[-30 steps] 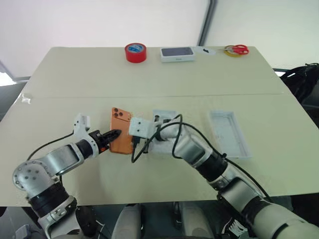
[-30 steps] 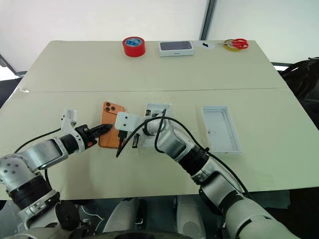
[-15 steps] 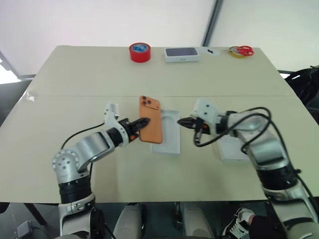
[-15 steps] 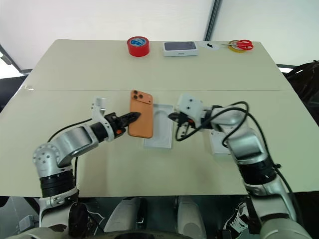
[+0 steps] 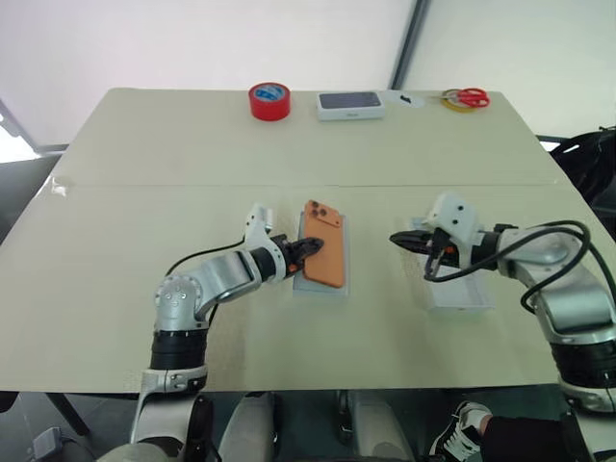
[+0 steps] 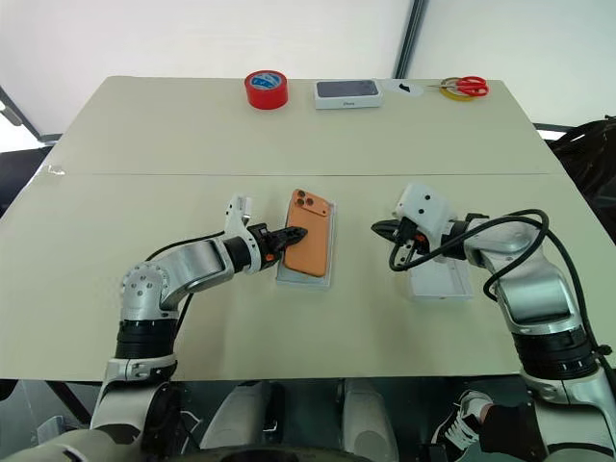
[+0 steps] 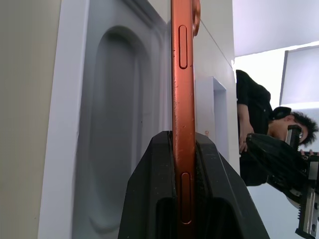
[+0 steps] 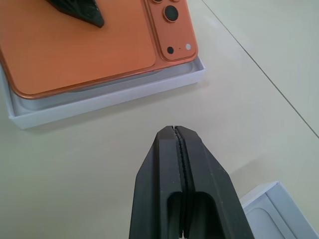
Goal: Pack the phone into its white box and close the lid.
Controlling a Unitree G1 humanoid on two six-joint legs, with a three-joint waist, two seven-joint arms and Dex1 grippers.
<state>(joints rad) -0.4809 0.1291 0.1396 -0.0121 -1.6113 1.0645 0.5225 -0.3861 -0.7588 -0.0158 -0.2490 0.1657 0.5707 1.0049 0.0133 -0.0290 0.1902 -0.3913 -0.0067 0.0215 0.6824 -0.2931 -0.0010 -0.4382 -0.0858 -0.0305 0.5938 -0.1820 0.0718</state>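
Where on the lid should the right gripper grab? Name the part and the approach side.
Grip one long side wall of the lid, from above, one finger inside, one outside. It lies flat, open side up, so only the upright rim offers a pinch. The shut right gripper must open first.

The left arm reaches forward and toward the middle, elbow bent, forearm running roughly level over the table. Its left gripper [image 5: 306, 249] points to the right and a little downward, the two black fingers [image 7: 149, 199] pinched flat against both faces of the phone [image 5: 324, 256], gripping it by one long edge. The right arm bends out wide at the elbow, forearm angled back toward the middle. Its right gripper [image 5: 397, 238] points left and slightly down, fingers [image 8: 164, 174] pressed together with nothing between them, hanging clear above the table.
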